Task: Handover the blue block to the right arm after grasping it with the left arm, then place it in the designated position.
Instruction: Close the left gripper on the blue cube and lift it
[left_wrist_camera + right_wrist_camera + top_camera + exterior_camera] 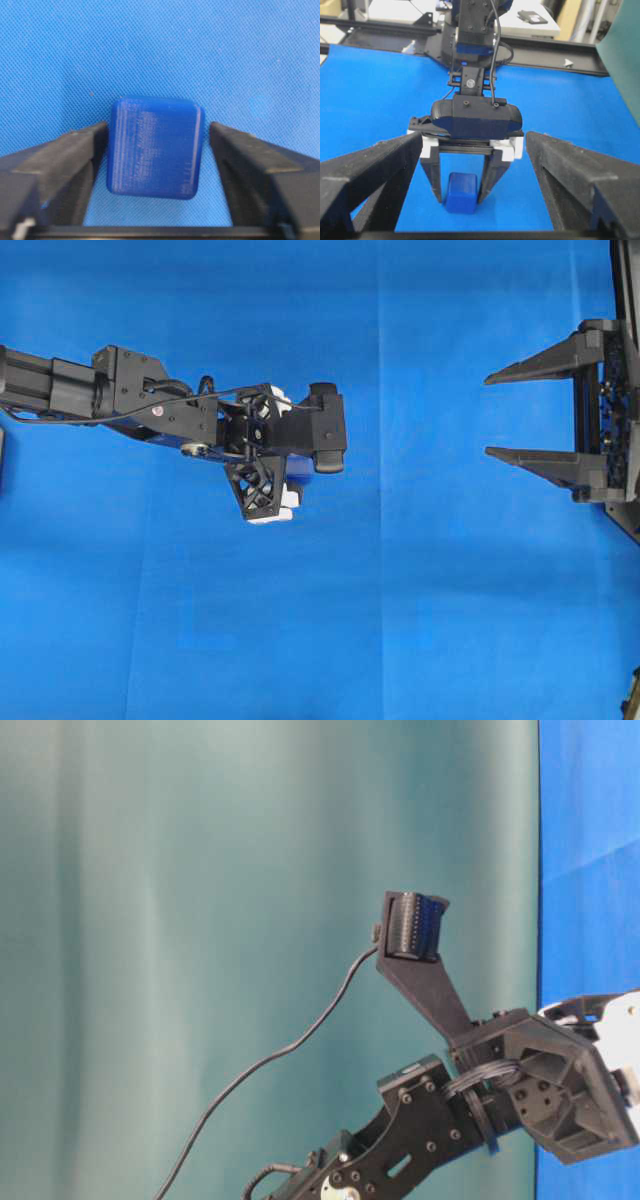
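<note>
Left gripper (pixel 155 150): partly open, astride the blue block (pixel 155 147); left finger (pixel 60 165) touching or all but touching the block's side, right finger (pixel 255 165) separated from it by a clear strip of cloth. Nothing held yet.

Blue block: resting flat on the blue cloth (pixel 160 45), between the left gripper's fingers, seen from the right wrist view as well (pixel 461 192) with a finger on either side.

Risk, uneven contact: off-centre between the jaws, so likely pushed sideways or twisted by the near finger before the far one arrives; possible skewed grip, poor for a handover.

Risk, shallow bite: depth of the fingertips relative to the block's height hard to judge; if too high, pinch near the top edge and, given the rounded corners, a possible squirt out on lifting.

Risk, cloth: fingertips close to the fabric; snagging or bunching of the cloth possible if lower than they look.

Left arm (pixel 130 395): stretched from the left edge of the overhead view, gripper (pixel 272 475) pointing down, block itself partly hidden under it there.

Right gripper (pixel 545 410): wide open, empty, waiting well apart at the right edge, fingers pointing toward the left arm.

Risk, handover: small block, little free surface left once gripped; if grasped crookedly, scant room for the right fingers (pixel 375 170) and a likely drop during transfer.

Designated position: no mark or outline visible on the cloth; cannot tell where.
</note>
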